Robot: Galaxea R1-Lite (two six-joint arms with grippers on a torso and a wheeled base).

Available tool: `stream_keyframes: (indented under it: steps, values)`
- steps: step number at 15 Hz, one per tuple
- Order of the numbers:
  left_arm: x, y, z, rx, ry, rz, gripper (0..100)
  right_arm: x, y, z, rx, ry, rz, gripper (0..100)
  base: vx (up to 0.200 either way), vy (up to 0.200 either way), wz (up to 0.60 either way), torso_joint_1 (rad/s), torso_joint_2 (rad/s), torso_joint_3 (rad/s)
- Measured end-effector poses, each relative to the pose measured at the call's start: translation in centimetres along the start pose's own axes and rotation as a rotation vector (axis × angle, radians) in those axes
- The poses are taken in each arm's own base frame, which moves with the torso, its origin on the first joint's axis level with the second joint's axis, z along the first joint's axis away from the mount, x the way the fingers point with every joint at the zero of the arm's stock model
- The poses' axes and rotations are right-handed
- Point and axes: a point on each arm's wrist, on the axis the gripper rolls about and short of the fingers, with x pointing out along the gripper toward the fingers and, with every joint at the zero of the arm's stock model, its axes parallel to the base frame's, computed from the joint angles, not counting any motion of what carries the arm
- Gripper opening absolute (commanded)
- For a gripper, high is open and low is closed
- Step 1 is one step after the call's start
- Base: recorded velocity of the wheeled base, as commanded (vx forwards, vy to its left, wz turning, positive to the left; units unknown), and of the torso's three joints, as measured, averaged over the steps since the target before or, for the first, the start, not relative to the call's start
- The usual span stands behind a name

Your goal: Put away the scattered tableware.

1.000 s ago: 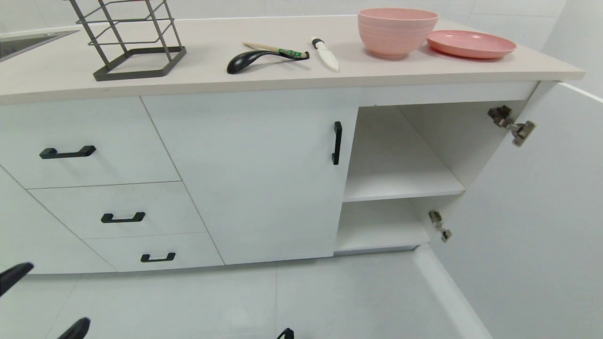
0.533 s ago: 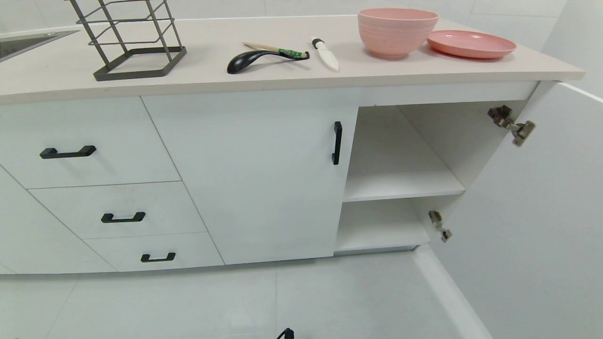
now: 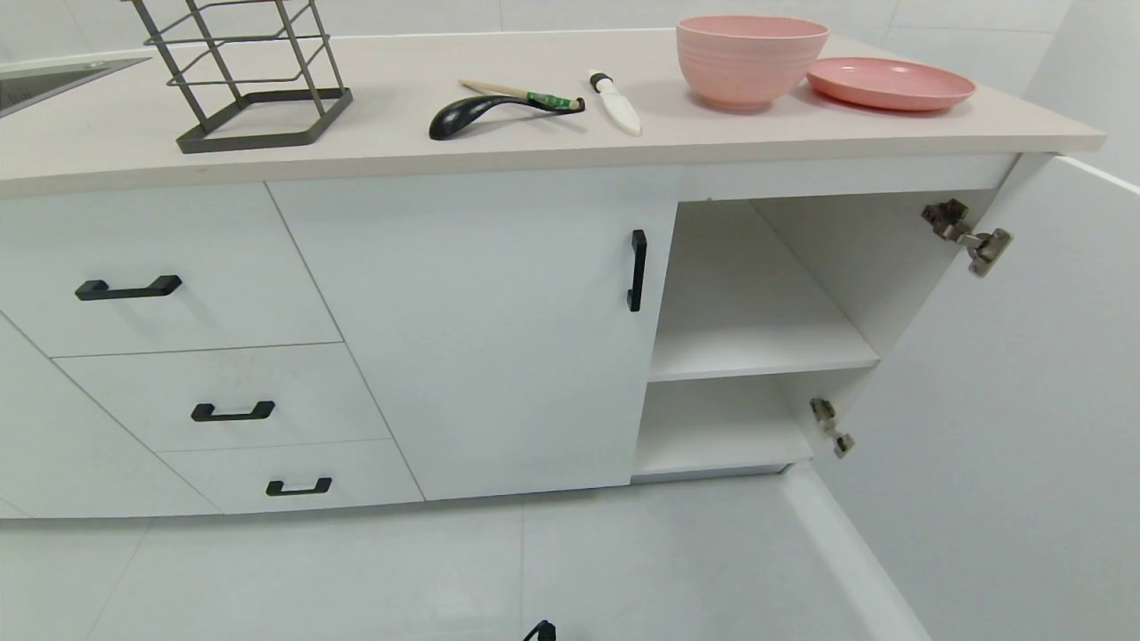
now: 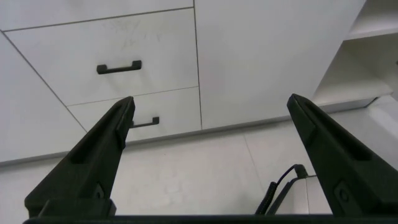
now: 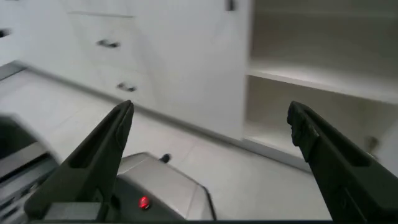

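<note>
Left gripper [image 4: 210, 102]: released, fingers spread wide with nothing between them; low before the drawers [image 4: 124, 50], above the tiled floor [image 4: 205, 168].
Right gripper [image 5: 210, 107]: likewise slack and empty; low, facing the open cupboard [image 5: 323, 43].
Tableware: all on the countertop [image 3: 401, 142]. Pink bowl [image 3: 753, 60] just beside the pink plate [image 3: 891, 83] at the right end, contact not discernible. White knife [image 3: 614, 102], black spoon [image 3: 472, 111] and green-banded wooden stick [image 3: 517, 92] close together near the middle, the stick's end meeting the spoon's handle.
Step in hand: judged as the approach to a first pick; nothing put away yet.
Doing it well: probably best to raise the right arm to the bowl, near that side; pinch over the rim, lift clear without nudging the plate toward the counter edge, then lower onto the cupboard shelf [image 3: 757, 352] directly below.
Surface: pale, matt and flat; wire rack [image 3: 245, 76] toward the left, sink corner [image 3: 44, 85] beyond it.
Room: white cabinet fronts with black handles; cupboard door [image 3: 1024, 401] swung wide to the right.
</note>
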Motion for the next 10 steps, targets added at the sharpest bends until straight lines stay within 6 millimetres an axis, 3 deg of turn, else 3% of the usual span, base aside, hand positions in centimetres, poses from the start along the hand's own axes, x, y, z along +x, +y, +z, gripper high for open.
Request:
stream_keyframes:
  steps: [3, 7, 10]
  values:
    - [0.0, 0.0, 0.0, 0.005, 0.003, 0.025, 100, 0.0, -0.4, 0.0, -0.013, -0.010, -0.182, 100, 0.000, 0.000, 0.00, 0.000, 0.00, 0.000]
    - [0.0, 0.1, 0.0, 0.011, 0.003, 0.030, 100, -0.4, -1.2, -0.6, -0.050, 0.044, -0.567, 100, 0.000, 0.000, 0.00, 0.000, 0.00, 0.000]
    - [0.0, 0.1, -0.1, -0.023, 0.010, 0.032, 100, -0.4, -1.3, -0.7, -0.052, 0.049, -0.580, 100, 0.000, 0.000, 0.00, 0.000, 0.00, 0.000]
